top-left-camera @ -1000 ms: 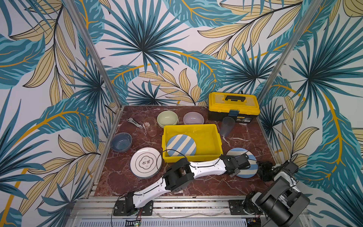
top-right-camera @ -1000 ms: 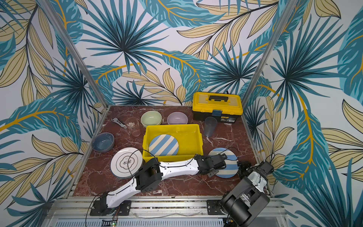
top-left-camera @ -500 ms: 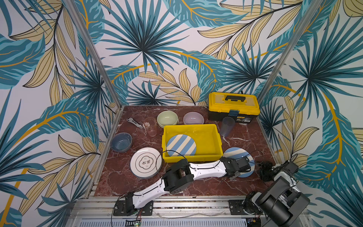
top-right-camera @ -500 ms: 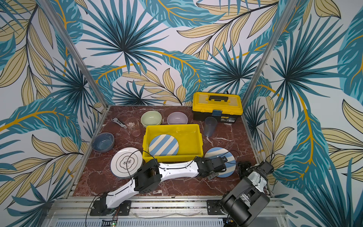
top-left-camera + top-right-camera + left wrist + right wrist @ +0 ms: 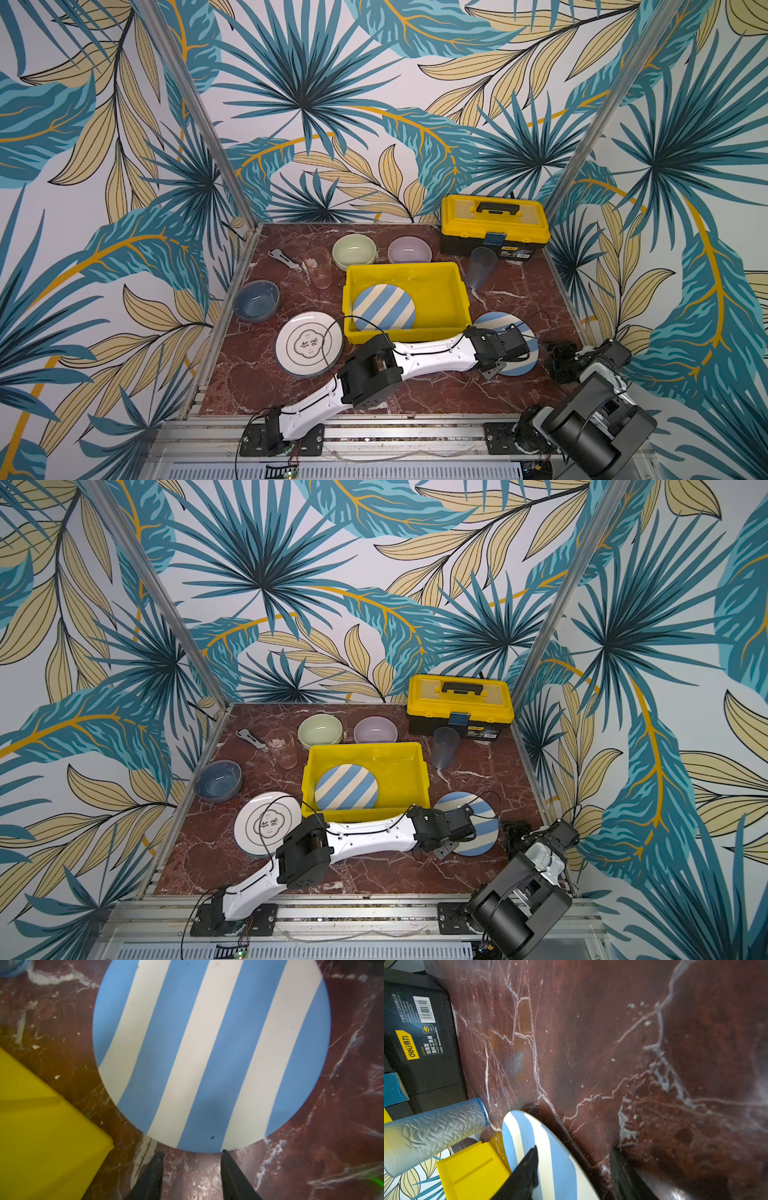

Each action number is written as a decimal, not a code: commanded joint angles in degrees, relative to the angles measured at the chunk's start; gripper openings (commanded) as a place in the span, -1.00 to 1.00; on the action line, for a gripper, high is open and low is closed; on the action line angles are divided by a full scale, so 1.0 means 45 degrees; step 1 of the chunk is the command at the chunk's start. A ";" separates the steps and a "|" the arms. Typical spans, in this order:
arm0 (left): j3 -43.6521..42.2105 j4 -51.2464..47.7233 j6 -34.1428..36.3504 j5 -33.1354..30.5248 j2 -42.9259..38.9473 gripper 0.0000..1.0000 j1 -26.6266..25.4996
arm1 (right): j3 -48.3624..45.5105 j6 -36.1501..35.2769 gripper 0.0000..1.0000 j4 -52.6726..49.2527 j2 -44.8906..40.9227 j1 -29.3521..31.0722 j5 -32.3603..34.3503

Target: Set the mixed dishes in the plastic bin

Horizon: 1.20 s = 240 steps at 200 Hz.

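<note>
1 blue-and-cream striped plate point(image 5: 383, 306) in yellow bin point(image 5: 440, 299), 1 twin plate point(image 5: 207, 1053) on table point(image 5: 519, 291), left tool point(image 5: 191, 1152) spread, right tool point(image 5: 559, 357) spread

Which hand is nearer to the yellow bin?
Left. The left hand sits beside the yellow bin, at its near right corner; the right hand is beyond the striped plate outside it.

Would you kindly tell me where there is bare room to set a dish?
Free: the marble between toolbox, tumbler and the table's striped plate; also the bin's right half. Crowded: around the green bowl and glass.
</note>
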 commanded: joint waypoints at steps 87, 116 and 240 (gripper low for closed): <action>-0.0053 -0.0346 -0.1630 0.1465 0.0164 -0.20 0.0585 | -0.0167 0.0047 0.13 0.0045 0.0124 -0.0002 -0.0148; -0.0044 -0.0341 -0.1889 0.1574 0.0363 -0.17 0.0654 | -0.0167 0.0050 0.13 0.0045 0.0145 -0.0005 -0.0131; 0.0267 -0.0414 -0.2493 0.2111 0.1154 -0.16 0.0790 | -0.0225 0.0066 0.12 0.0045 0.0164 0.0012 -0.0256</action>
